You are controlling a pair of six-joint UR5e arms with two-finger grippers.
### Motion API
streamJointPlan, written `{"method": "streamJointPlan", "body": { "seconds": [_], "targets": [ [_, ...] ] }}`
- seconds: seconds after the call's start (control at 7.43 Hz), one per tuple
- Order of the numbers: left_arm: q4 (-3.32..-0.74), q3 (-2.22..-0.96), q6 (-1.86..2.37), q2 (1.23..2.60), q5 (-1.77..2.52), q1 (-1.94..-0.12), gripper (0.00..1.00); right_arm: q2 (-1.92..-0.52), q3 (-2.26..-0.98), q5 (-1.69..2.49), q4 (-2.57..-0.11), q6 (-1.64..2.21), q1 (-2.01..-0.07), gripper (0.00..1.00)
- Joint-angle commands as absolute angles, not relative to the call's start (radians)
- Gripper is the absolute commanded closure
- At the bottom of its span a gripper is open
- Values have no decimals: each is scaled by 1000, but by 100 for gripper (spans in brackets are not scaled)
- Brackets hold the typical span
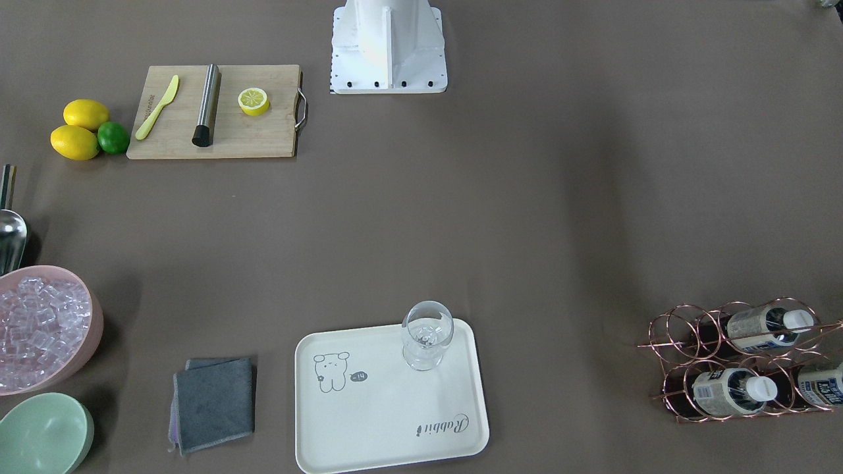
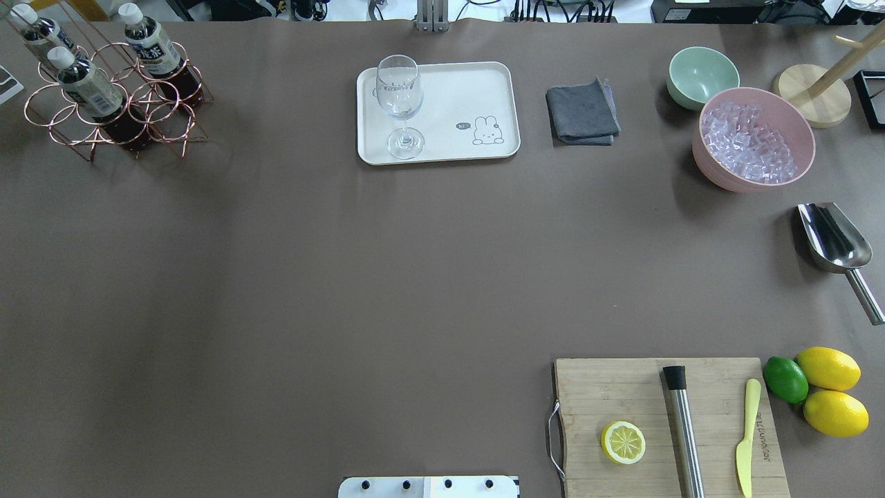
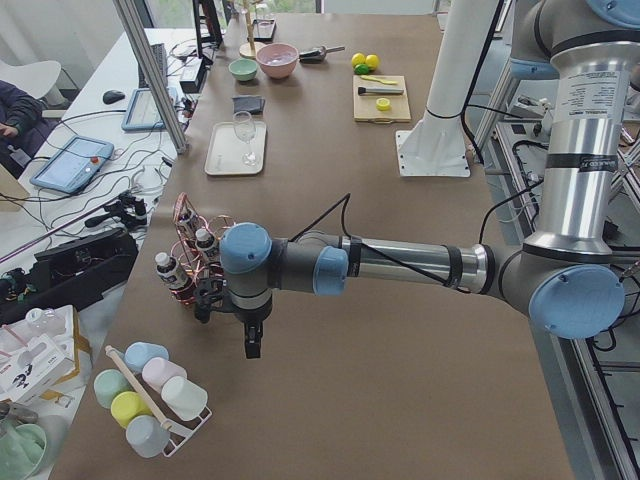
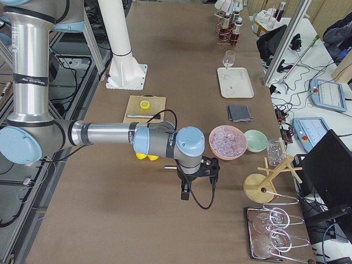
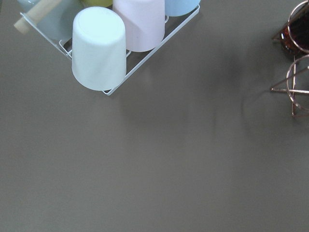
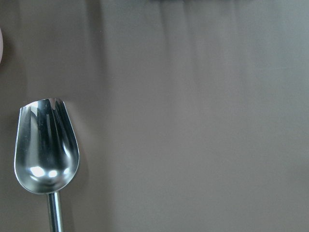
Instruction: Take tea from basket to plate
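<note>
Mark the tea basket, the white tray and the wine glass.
basket (image 2: 156,97): overhead view, on an empty ring cell on the side toward the tray.
white tray (image 2: 456,90): overhead view, on bare surface above the drawing.
wine glass (image 2: 398,86): overhead view, on its bowl.

A wine glass (image 2: 399,104) blocks the plate (image 2: 460,86) end nearest the basket (image 2: 117,104); rest free.

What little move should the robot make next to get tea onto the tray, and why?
Probably swing the left gripper over the copper wire basket, above one white-capped clear bottle of dark tea. All three bottles stand there, the cream-white rectangular tray holds only a wine glass, and that gripper hangs beside the basket.
</note>
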State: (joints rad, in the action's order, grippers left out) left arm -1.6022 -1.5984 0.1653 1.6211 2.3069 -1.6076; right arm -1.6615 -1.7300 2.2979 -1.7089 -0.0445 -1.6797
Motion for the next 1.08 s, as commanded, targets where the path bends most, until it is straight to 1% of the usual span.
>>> {"method": "streamJointPlan", "body": {
  "seconds": [0.0, 0.13, 0.54, 0.67, 0.94],
  "targets": [
    [-1603, -1585, 424, 1681, 2372, -1605, 3, -1661, -1727, 2298, -1709, -46, -1680, 0],
    [-1594, -1585, 492, 1715, 2381, -1602, 3, -1661, -1727, 2298, -1709, -46, -1680, 0],
    [-1592, -1597, 903, 1790, 2411, -1565, 2, -1661, -1729, 2298, -1709, -46, -1680, 0],
    [-1591, -1589, 981, 1808, 2410, -1554, 2, -1661, -1727, 2298, -1709, -45, -1680, 0],
    [-1449, -1589, 1049, 1889, 2405, -1537, 2, -1661, -1727, 2298, -1709, -44, -1680, 0]
  ]
}}
